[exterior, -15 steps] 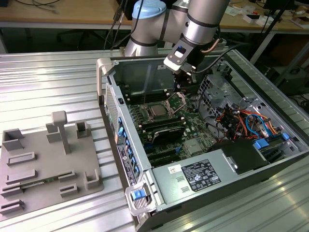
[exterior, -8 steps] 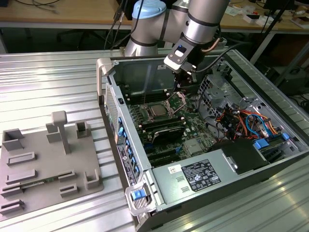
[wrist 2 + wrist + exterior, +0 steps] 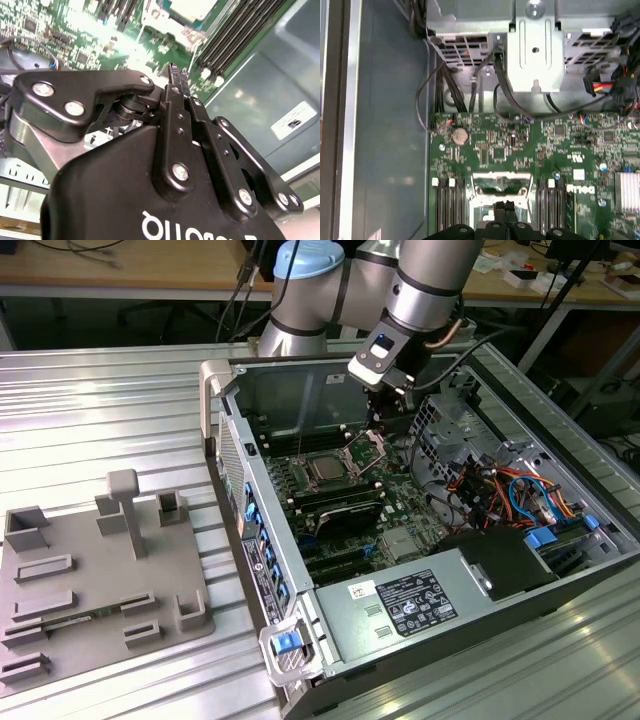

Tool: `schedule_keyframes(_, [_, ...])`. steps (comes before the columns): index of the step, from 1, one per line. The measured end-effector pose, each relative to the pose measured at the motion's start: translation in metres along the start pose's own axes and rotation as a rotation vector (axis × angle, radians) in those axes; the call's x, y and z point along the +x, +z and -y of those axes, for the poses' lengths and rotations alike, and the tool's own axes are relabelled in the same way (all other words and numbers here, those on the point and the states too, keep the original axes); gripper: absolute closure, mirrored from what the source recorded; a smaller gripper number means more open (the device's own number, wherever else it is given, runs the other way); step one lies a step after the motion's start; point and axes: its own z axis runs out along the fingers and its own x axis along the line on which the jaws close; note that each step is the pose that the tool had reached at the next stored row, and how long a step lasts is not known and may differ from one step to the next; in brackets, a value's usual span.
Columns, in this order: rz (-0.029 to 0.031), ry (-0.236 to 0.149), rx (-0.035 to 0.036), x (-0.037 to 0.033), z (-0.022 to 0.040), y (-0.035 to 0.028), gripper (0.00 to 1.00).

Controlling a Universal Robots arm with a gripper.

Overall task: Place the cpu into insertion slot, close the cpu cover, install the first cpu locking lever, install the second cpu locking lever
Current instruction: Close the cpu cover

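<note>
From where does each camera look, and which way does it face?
Exterior view: off the arm, high, looking down into the open computer case; arm and gripper show.
First wrist view: on the wrist, looking past the gripper at the motherboard and drive cage.
Second wrist view: on the wrist, close behind the gripper's black body, facing the motherboard.
Both wrist views share gripper, motherboard, memory slots.

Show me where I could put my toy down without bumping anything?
In the exterior view the ribbed table is bare beyond the grey tray, and at the lower right beside the computer case. Inside the case is crowded: cables, and the gripper over the motherboard.
</note>
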Motion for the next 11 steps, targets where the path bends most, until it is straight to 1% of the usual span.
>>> schedule_keyframes(1, [-0.0001, 0.000, 0.0010, -0.0001, -0.0068, 0.0016, 0.89])
schedule_keyframes(4, [0.0000, 0.000, 0.0036, -0.0002, -0.0157, 0.0048, 0.89])
schedule_keyframes(7, [0.0000, 0.001, 0.0106, -0.0003, -0.0268, 0.0108, 0.89])
schedule_keyframes(8, [0.0000, 0.001, 0.0142, -0.0004, -0.0324, 0.0136, 0.89])
schedule_keyframes(10, [0.0000, 0.001, 0.0177, -0.0004, -0.0387, 0.0159, 0.89])
schedule_keyframes(11, [0.0000, 0.002, 0.0195, -0.0005, -0.0436, 0.0172, 0.89])
